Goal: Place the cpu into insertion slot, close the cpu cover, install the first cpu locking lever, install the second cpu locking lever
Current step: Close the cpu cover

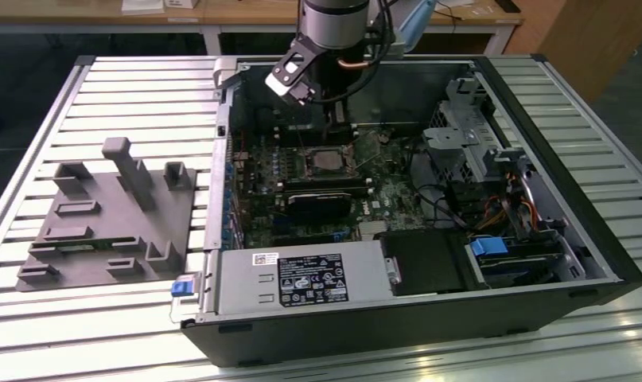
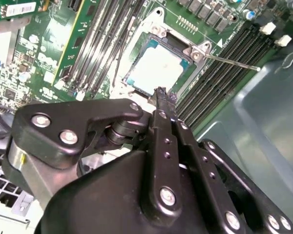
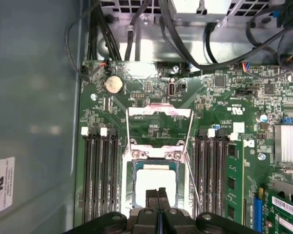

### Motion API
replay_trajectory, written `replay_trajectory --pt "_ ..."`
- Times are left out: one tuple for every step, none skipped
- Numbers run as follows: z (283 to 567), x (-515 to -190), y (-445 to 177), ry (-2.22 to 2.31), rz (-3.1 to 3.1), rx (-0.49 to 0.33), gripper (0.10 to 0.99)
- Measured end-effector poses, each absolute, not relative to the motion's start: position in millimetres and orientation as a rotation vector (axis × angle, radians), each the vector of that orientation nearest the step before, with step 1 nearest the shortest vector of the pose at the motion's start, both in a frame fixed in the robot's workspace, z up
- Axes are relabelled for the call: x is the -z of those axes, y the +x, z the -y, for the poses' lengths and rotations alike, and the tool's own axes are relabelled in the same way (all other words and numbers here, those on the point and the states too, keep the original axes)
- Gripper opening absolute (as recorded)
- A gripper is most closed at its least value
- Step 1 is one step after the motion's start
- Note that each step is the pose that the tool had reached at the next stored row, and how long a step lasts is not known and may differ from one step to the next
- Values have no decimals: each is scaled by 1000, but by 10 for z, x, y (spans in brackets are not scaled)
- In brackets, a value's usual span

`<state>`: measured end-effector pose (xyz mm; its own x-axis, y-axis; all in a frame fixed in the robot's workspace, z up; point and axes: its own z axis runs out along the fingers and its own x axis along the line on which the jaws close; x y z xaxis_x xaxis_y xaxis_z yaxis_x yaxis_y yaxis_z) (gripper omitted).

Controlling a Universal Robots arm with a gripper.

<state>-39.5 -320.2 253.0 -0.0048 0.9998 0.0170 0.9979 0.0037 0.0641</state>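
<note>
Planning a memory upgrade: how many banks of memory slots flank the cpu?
2. In the first wrist view, one slot bank lies on one side of the cpu, the other on the opposite side; the gripper hides their near ends.

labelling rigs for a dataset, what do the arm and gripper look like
The arm is a silver-grey cylinder with a pale blue cap. Black cables loop beside it, and a whitish block sits at its wrist. The gripper is matte black, with flat linkage bars joined by silver screws that narrow to two slim fingers.
</note>
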Motion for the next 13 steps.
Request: replay_trajectory --pt "3212 -2530 -395 2192 -2202 -89 114" --pt "3222 -2530 -396 2192 -2202 -89 114" --pt "3234 -2530 -396 2192 -2202 -89 114" --pt "3249 -2530 -396 2192 -2202 -89 114" --pt "3261 -2530 -396 2192 -2202 -89 114" --pt "3268 -2530 -395 2192 -2202 -89 114" --pt "3272 -2529 -385 2193 -2202 -89 114" --pt "3271 -2529 -355 2193 -2202 -88 114" --pt "3272 -2530 -313 2194 -2203 -87 114" --pt "3272 -2530 -266 2195 -2203 -85 114" --pt "3272 -2530 -227 2195 -2204 -84 114" --pt "3273 -2531 -211 2196 -2205 -83 114" --pt "3273 -2538 -207 2196 -2205 -82 114"
